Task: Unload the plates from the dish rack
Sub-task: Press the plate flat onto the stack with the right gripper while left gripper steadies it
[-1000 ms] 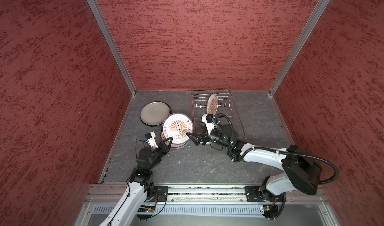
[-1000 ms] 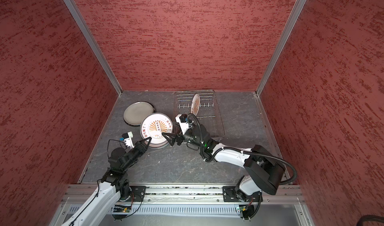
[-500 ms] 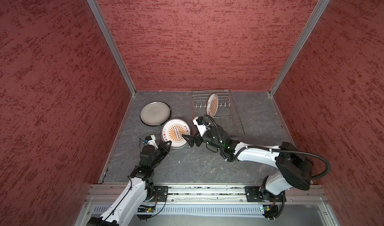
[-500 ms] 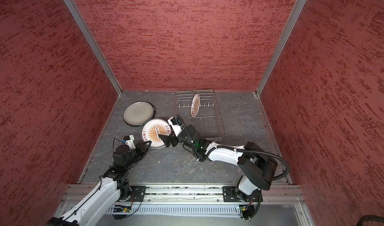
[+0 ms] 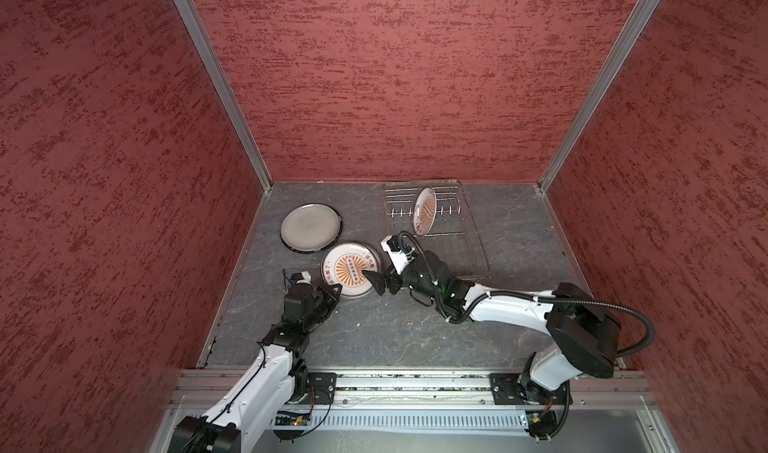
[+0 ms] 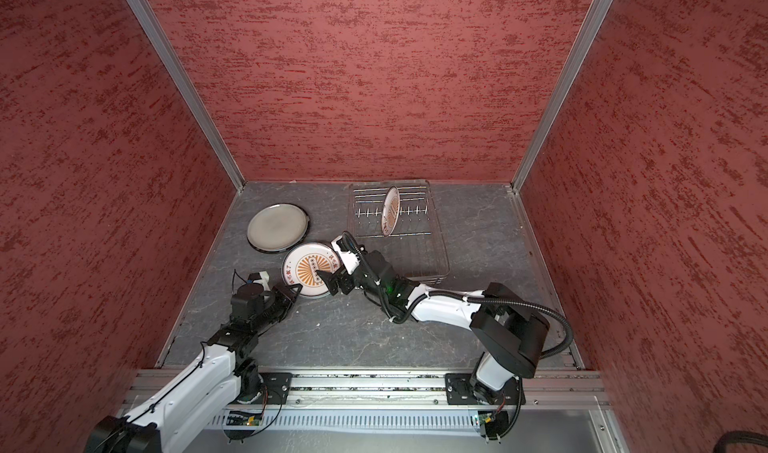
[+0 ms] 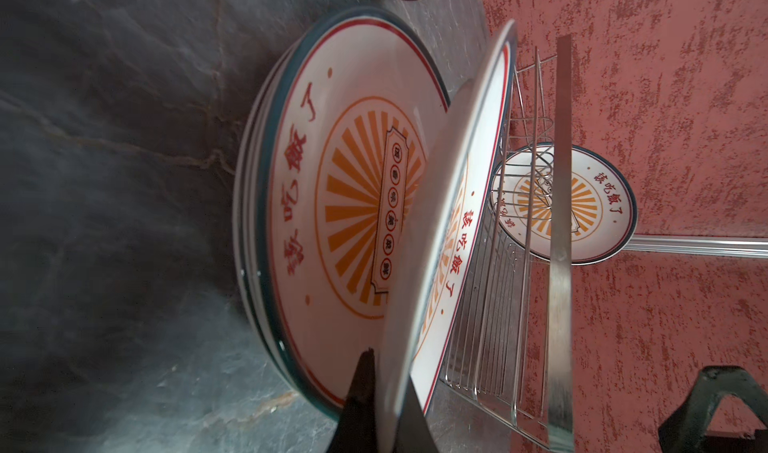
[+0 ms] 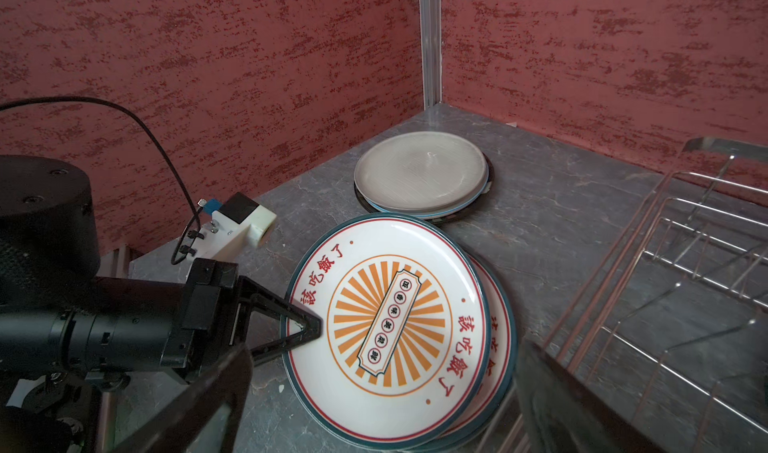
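My left gripper (image 5: 337, 289) (image 7: 388, 405) is shut on the near rim of a white plate with an orange sunburst (image 5: 351, 269) (image 8: 395, 326). That plate hangs tilted over a stack of like plates (image 7: 332, 189) on the grey floor. My right gripper (image 5: 374, 281) (image 8: 384, 347) stands open over the plate's right side, its fingers apart from it. Another sunburst plate (image 5: 424, 210) (image 6: 390, 216) stands upright in the silver wire dish rack (image 5: 465, 239) at the back. A plain grey plate (image 5: 311, 227) (image 8: 419, 176) tops a second stack to the left.
Red walls close in the back and both sides. The rack's near rim (image 8: 665, 272) lies right beside my right arm. Bare grey floor (image 5: 374, 338) stretches in front of the stacks.
The held sunburst plate has come down toward the stack. My right arm has shifted left and lower over it, and the left arm has come down with the plate.
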Action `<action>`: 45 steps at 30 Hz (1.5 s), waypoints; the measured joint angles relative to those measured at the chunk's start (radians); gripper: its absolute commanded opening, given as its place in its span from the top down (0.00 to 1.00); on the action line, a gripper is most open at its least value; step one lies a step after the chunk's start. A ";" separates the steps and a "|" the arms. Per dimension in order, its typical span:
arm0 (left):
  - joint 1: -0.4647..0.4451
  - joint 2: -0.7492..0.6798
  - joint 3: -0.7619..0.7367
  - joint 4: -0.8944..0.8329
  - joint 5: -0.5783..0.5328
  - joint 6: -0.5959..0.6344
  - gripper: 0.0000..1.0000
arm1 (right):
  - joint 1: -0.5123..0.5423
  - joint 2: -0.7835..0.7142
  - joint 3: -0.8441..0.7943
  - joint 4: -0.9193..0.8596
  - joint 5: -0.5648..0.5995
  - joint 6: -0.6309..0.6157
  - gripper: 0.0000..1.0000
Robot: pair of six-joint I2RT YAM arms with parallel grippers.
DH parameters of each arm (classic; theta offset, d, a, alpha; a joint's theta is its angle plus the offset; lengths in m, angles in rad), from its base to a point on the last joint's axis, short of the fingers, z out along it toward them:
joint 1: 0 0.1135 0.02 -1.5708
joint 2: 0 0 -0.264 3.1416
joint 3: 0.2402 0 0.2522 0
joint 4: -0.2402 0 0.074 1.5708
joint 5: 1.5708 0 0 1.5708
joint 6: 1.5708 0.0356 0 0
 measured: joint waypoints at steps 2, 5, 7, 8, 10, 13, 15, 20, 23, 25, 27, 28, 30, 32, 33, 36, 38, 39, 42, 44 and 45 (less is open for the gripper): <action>0.000 0.015 0.007 0.000 -0.003 -0.008 1.00 | 0.000 0.000 0.002 -0.004 0.004 -0.002 0.01; 0.000 0.039 0.016 0.010 -0.004 -0.013 1.00 | 0.002 0.000 0.005 -0.006 0.010 -0.006 0.01; -0.001 0.053 0.016 0.017 -0.005 -0.018 1.00 | 0.005 0.001 0.006 -0.006 0.014 -0.009 0.01; -0.001 0.060 0.017 0.021 -0.006 -0.021 0.98 | 0.006 0.002 0.006 -0.007 0.019 -0.010 0.01; -0.001 0.072 0.023 0.022 -0.009 -0.024 0.94 | 0.009 0.006 0.011 -0.009 0.024 -0.015 0.01; -0.001 0.085 0.029 0.023 -0.014 -0.024 0.91 | 0.011 0.010 0.019 -0.016 0.029 -0.020 0.01; -0.003 0.090 0.029 0.023 -0.024 -0.028 0.86 | 0.014 0.013 0.026 -0.019 0.033 -0.024 0.01; -0.003 0.105 0.033 0.027 -0.027 -0.034 0.83 | 0.017 0.016 0.032 -0.024 0.047 -0.026 0.01; -0.004 0.114 0.038 0.031 -0.027 -0.034 0.80 | 0.019 0.018 0.032 -0.028 0.055 -0.029 0.01; -0.004 0.116 0.040 0.034 -0.027 -0.034 0.77 | 0.019 0.021 0.032 -0.029 0.061 -0.030 0.01; -0.005 0.117 0.040 0.038 -0.027 -0.033 0.73 | 0.019 0.023 0.032 -0.030 0.066 -0.031 0.01; -0.005 0.118 0.040 0.039 -0.027 -0.033 0.66 | 0.019 0.024 0.032 -0.030 0.069 -0.032 0.01; -0.005 0.120 0.040 0.040 -0.029 -0.031 0.60 | 0.019 0.025 0.032 -0.030 0.072 -0.032 0.01; -0.005 0.120 0.044 0.046 -0.030 -0.034 0.58 | 0.019 0.025 0.033 -0.030 0.073 -0.032 0.01; -0.005 0.120 0.044 0.047 -0.031 -0.033 0.56 | 0.019 0.026 0.033 -0.030 0.073 -0.032 0.01; -0.006 0.118 0.044 0.049 -0.034 -0.034 0.55 | 0.020 0.026 0.033 -0.031 0.079 -0.033 0.01; -0.006 0.112 0.044 0.046 -0.037 -0.034 0.54 | 0.020 0.026 0.033 -0.031 0.082 -0.033 0.01; -0.007 0.107 0.044 0.042 -0.041 -0.033 0.53 | 0.020 0.026 0.033 -0.031 0.085 -0.034 0.01; -0.011 0.077 0.046 0.017 -0.061 -0.027 0.42 | 0.020 0.026 0.033 -0.032 0.090 -0.035 0.01; -0.012 0.047 0.046 0.002 -0.075 -0.027 0.40 | 0.020 0.026 0.033 -0.032 0.093 -0.035 0.01; -0.013 0.036 0.046 -0.005 -0.081 -0.026 0.40 | 0.020 0.026 0.033 -0.032 0.095 -0.035 0.01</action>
